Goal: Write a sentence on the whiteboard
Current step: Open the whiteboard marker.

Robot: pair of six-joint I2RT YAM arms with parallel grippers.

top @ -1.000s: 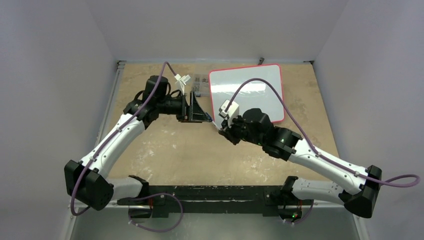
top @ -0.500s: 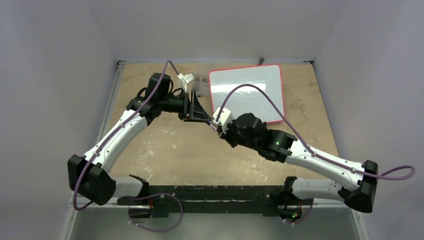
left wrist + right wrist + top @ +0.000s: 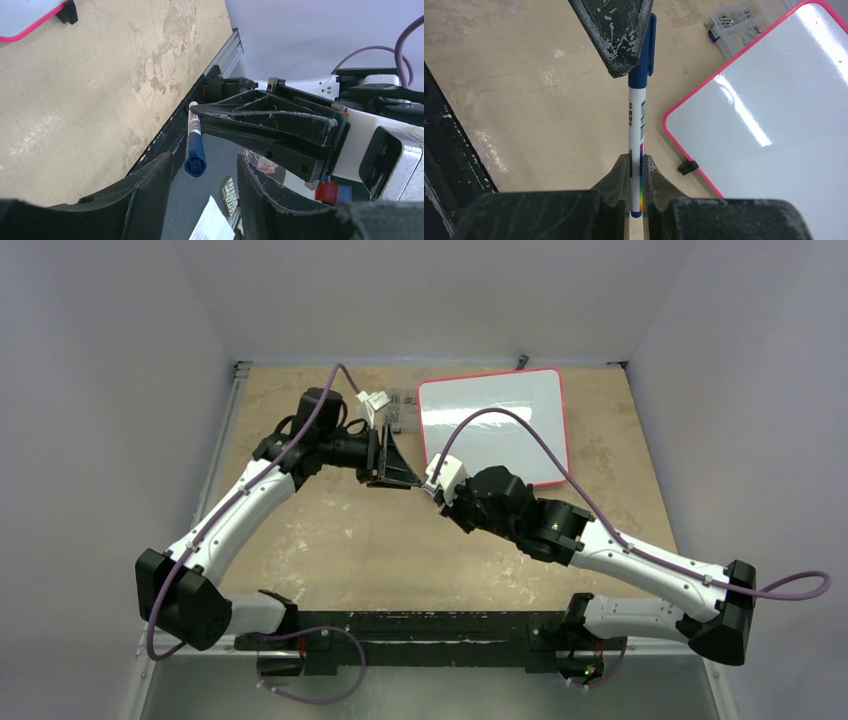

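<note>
The right claw (image 3: 635, 165) is clamped narrow on the lower end of a marker (image 3: 635, 125), a white barrel with coloured print. The marker stands straight out beyond the fingertips and ends in a blue cap (image 3: 639, 77) with a clip. The left claw (image 3: 205, 159) meets it tip to tip over the middle of the worktop (image 3: 350, 530). Its two fingers stand about half spread on either side of the cap's end. In the left wrist view there is a gap between the cap and each finger, wider on one side, so the cap is not pinched. In the right wrist view one left finger crosses in front of the cap. The whiteboard (image 3: 495, 425) lies flat at the far right of the worktop, apart from both claws. It is glossy white with glare, inside a thin red frame, and has a small black foot (image 3: 687, 166) at its near edge. A clear box of small parts (image 3: 400, 410) sits just beside its left edge.
</note>
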